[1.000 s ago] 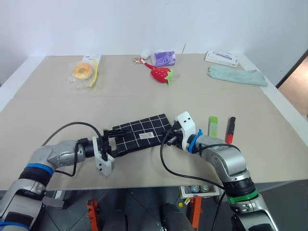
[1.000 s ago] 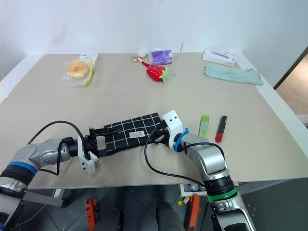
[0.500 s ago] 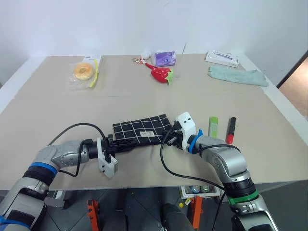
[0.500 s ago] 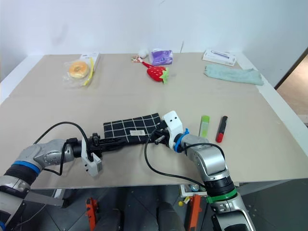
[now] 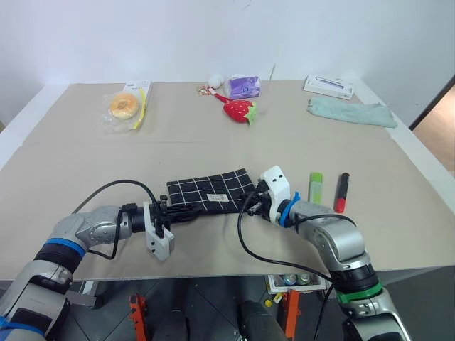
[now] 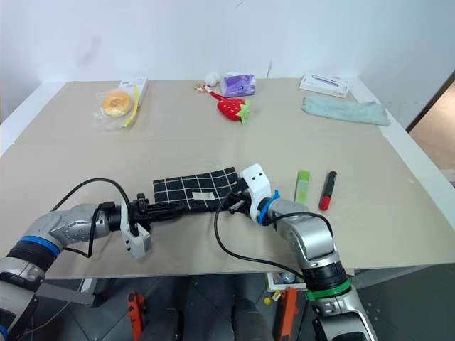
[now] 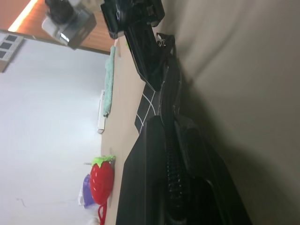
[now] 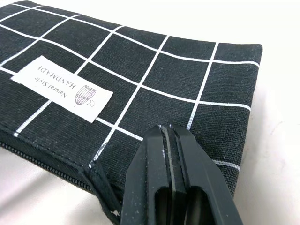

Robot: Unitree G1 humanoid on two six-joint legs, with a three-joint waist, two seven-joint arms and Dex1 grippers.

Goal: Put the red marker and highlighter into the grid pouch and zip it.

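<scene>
- Left eye view: we list the grid pouch (image 5: 210, 192) flat on the table (image 5: 213, 135), near-centre.
- Left pincer (image 5: 190, 210): fingers together at the pouch's near left edge, pinching it.
- Right pincer (image 5: 250, 201): fingers together, clamped on the pouch's right corner.
- Highlighter (image 5: 314, 186) and red marker (image 5: 341, 192): side by side, right of the pouch, untouched.

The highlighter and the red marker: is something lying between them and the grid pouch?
Yes: the right gripper, shut on the grid pouch at its near corner, sits between the pouch and the highlighter; the red marker lies beyond it.
</scene>
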